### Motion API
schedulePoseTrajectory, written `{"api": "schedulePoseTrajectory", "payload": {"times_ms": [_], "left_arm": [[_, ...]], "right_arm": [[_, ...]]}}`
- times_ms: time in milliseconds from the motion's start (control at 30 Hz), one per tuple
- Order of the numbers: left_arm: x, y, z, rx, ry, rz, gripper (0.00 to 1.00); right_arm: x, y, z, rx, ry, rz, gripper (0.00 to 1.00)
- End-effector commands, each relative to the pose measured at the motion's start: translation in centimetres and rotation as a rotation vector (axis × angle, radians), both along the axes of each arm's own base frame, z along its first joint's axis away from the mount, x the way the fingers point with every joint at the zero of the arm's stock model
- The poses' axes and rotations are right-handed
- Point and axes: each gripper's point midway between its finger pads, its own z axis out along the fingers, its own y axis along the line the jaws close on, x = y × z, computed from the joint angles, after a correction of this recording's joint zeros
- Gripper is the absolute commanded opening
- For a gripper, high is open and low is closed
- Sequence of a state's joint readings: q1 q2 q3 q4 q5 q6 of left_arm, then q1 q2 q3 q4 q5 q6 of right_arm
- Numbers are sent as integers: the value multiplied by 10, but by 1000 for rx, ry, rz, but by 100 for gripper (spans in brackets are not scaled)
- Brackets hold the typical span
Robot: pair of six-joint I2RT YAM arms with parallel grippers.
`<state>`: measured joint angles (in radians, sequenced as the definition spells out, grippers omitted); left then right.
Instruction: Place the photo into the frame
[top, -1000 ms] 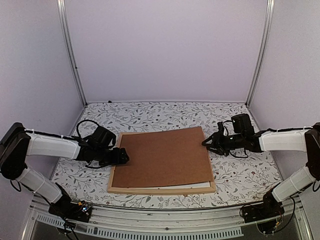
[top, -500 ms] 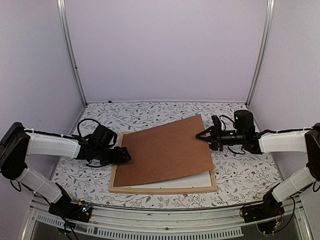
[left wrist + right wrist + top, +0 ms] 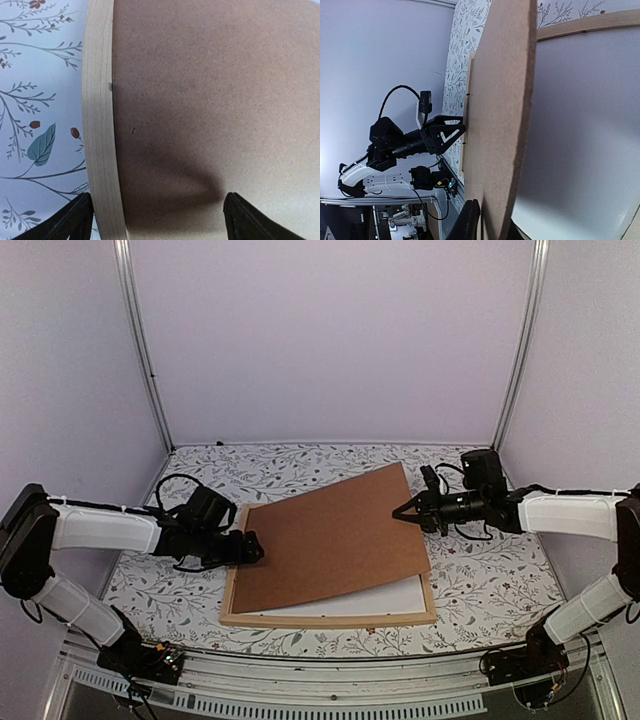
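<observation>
The step in hand looks like clearing the backing board (image 3: 335, 540) off the frame (image 3: 330, 621), which lies flat on the table (image 3: 300, 465) at lower centre of the top view. The right claw (image 3: 404, 510) pinches the board's right edge and holds it tilted up. The left claw (image 3: 250, 548), spread wide, straddles the frame's left rail. Next, the board probably needs carrying aside. The photo is nowhere visible, and I cannot tell what the white sheet (image 3: 395, 595) under the board is.
</observation>
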<state>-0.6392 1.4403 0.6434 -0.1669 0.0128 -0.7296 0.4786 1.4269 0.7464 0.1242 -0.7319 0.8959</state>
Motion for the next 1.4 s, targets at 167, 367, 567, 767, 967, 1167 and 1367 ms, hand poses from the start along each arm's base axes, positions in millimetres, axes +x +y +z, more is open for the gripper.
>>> {"api": "schedulePoseTrajectory", "payload": {"times_ms": [167,367,567,767,967,1167,1367], "left_arm": [[23,-12,42,11,-121,-25,100],[34,-8,63,47,-179,-24,100],[44,-10,80,23,-216,-53,100],[46,-16,95,-127,-225,-101,100],[41,-6,117,-329,-260,-141,100],[41,0,128,-434,-296,-179,100],[31,-12,140,-587,-315,-276,98]], "right_arm": [[12,-11,10,-99,-80,-3,2],[18,-21,40,-54,-140,-7,0],[16,-27,76,32,-198,23,0],[14,-19,106,149,-236,78,0],[17,-15,125,218,-262,107,0],[19,-12,139,285,-268,137,0],[20,-10,144,315,-259,144,0]]}}
